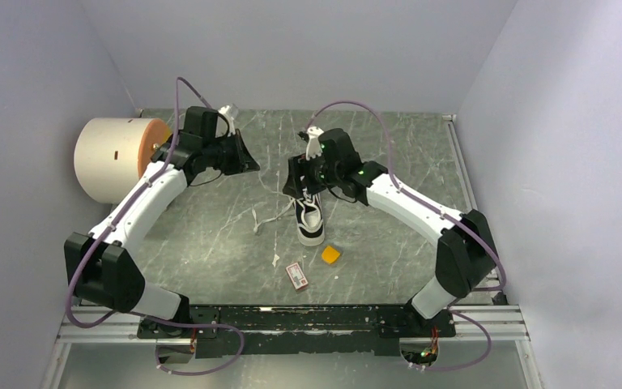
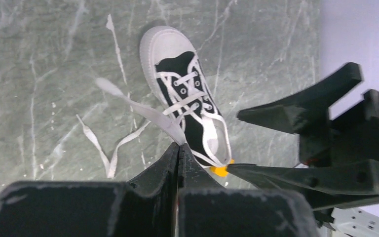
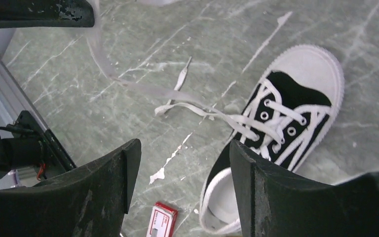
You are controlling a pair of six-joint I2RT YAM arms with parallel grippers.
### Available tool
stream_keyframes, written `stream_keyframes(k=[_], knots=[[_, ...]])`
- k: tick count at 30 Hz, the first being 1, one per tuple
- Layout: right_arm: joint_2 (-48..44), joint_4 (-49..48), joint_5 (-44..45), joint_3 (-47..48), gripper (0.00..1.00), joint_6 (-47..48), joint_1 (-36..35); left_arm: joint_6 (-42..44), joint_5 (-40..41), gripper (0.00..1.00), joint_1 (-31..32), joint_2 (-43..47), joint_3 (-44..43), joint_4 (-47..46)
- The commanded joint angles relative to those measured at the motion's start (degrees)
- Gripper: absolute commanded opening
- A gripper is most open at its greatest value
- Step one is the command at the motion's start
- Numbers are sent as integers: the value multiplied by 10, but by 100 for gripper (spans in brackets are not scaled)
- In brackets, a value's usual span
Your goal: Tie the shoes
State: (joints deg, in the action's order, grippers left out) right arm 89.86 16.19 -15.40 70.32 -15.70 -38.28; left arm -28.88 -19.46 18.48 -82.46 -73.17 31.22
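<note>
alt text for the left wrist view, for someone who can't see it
The left gripper is shut on a white lace that runs up to a black-and-white sneaker sitting on the grey marbled table. A second lace trails loose on the table to the left, and the open right gripper juts in from the right.

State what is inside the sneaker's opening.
The sneaker shows only pale lining in its opening, nothing else. The inside of its toe end is hidden under the upper and laces; the right gripper hides part.
</note>
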Motion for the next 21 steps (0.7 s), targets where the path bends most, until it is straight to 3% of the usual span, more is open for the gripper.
stream_keyframes(k=[1,6,9,17,21], knots=[[25,-25,-52,39,69,42,0,-24,-46,5,2,10,-45,-16],[65,13,-13,72,66,29,3,-16,-41,5,2,-4,-69,9],[102,67,18,114,58,42,3,-14,-31,5,2,-3,-58,42],[153,79,27,170,54,47,3,-42,-45,5,2,68,105,44],[178,86,-47,182,53,77,-12,-35,-46,5,2,84,133,45]])
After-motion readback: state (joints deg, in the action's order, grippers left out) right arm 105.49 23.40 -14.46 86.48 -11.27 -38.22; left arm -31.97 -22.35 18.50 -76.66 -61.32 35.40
